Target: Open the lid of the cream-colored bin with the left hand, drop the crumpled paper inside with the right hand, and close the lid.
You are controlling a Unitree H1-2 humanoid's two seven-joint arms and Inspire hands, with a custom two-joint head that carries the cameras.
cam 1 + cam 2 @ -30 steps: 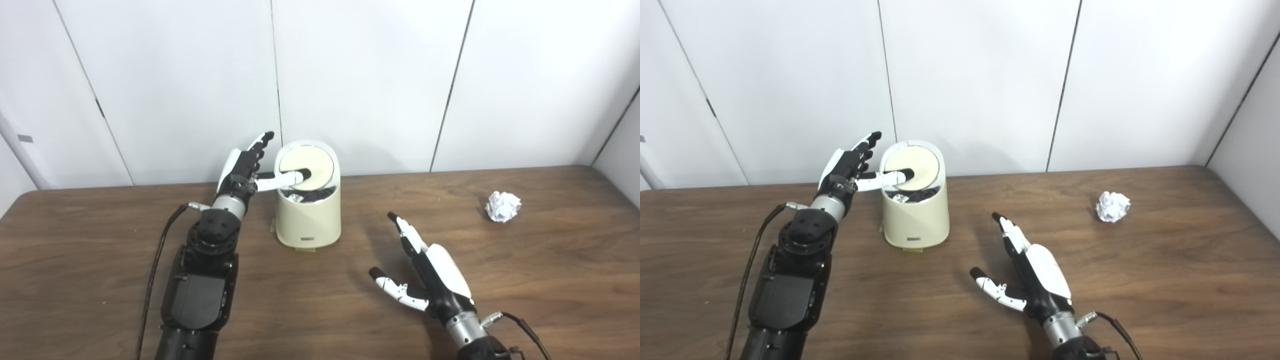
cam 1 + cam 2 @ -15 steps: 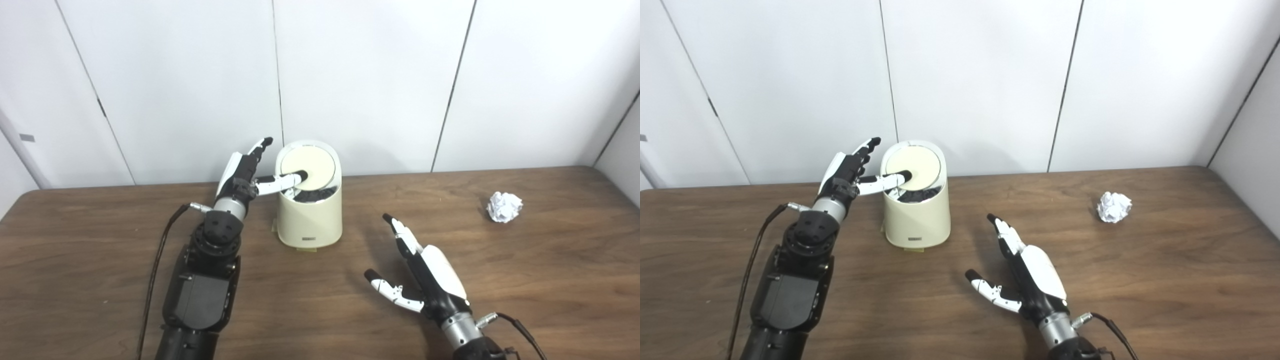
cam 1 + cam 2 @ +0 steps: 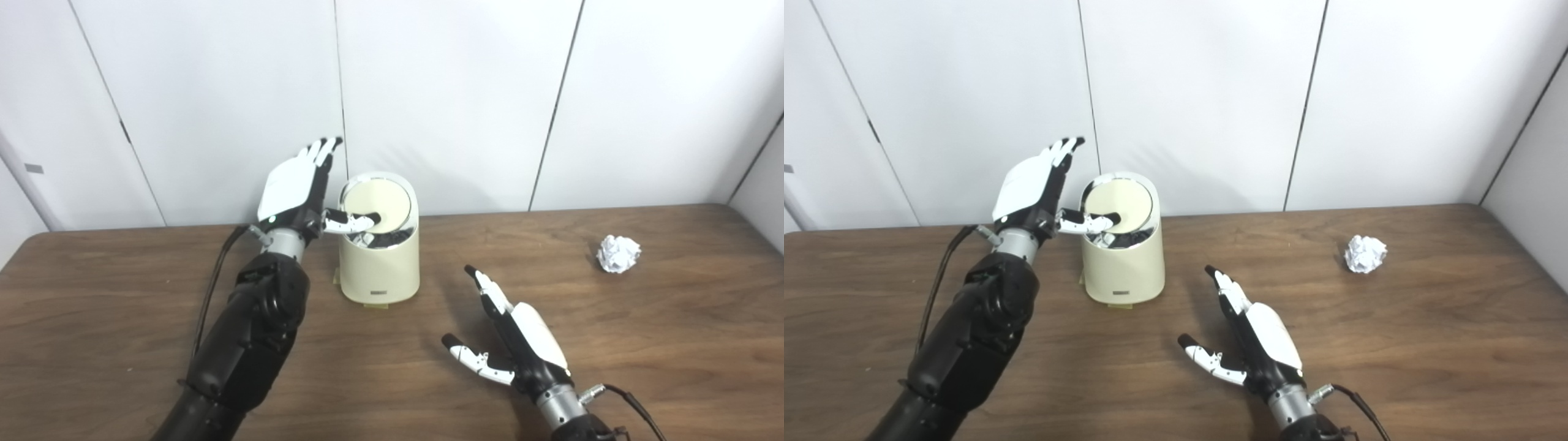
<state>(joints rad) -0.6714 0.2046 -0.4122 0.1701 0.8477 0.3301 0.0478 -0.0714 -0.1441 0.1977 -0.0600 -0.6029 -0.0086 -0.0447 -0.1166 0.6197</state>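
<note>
Left eye view first: a cream-colored bin [image 3: 380,260] stands on the brown wooden table [image 3: 122,318] near its far edge, in front of white wall panels [image 3: 447,92]. Its round lid [image 3: 376,200] lies shut within the rim, whose shiny front band mirrors dark and pale shapes. The left hand [image 3: 297,187] is raised beside the bin on its left, fingers [image 3: 321,153] spread and pointing upward, holding nothing, while its thumb [image 3: 349,222] reaches across over the front part of the lid and touches it. The right hand [image 3: 520,343] hovers low over the table, well to the right of and nearer than the bin, fingers apart and empty, one finger stretched toward the far side and the thumb out to the left. The crumpled paper [image 3: 618,253] lies on the table far to the right, well apart from both hands and from the bin. Right eye view: the same layout appears shifted left. The bin [image 3: 1123,263] shows a small dark label low on its front, and the lid [image 3: 1118,199] again lies shut with the left hand [image 3: 1029,187] open beside it, thumb at the lid's front edge. The right hand [image 3: 1258,349] is spread open above the wood, a cable trailing from its wrist. The crumpled paper [image 3: 1364,253] sits untouched near the table's right side.
</note>
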